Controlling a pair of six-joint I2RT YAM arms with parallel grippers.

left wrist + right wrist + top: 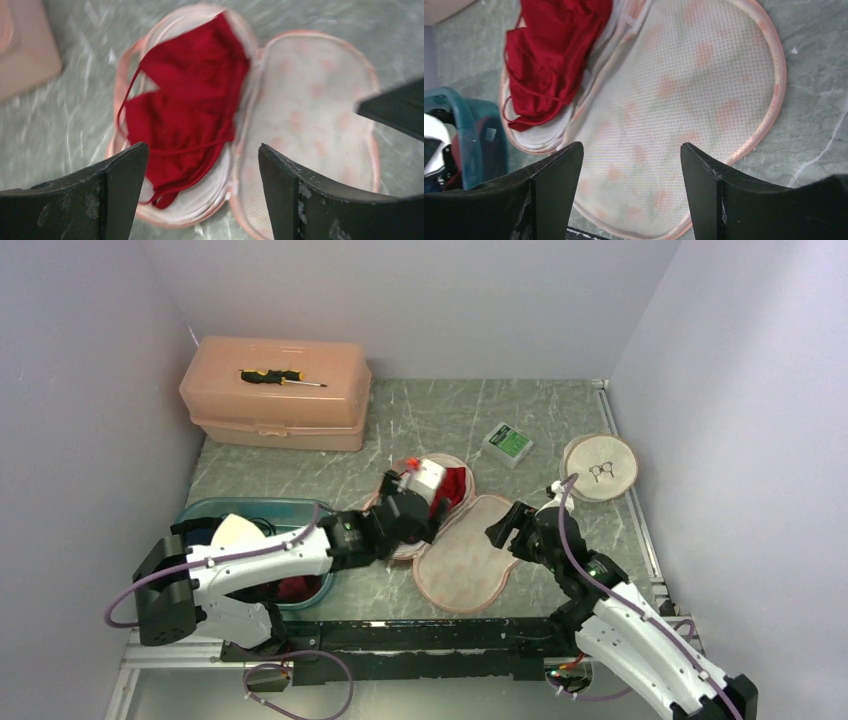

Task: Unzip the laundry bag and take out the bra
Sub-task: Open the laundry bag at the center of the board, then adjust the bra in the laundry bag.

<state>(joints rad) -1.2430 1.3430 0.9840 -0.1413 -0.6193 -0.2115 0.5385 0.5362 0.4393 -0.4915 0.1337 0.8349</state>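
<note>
At centre of top view, over open laundry bag (310,100) | left gripper (202,152) wide open, empty, above bra (190,95) | right gripper (631,150) wide open, empty

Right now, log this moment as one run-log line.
laundry bag: unzipped, spread open | bra: lying in one half, not gripped | left pincer: open over bra | right pincer: open over empty half
</note>
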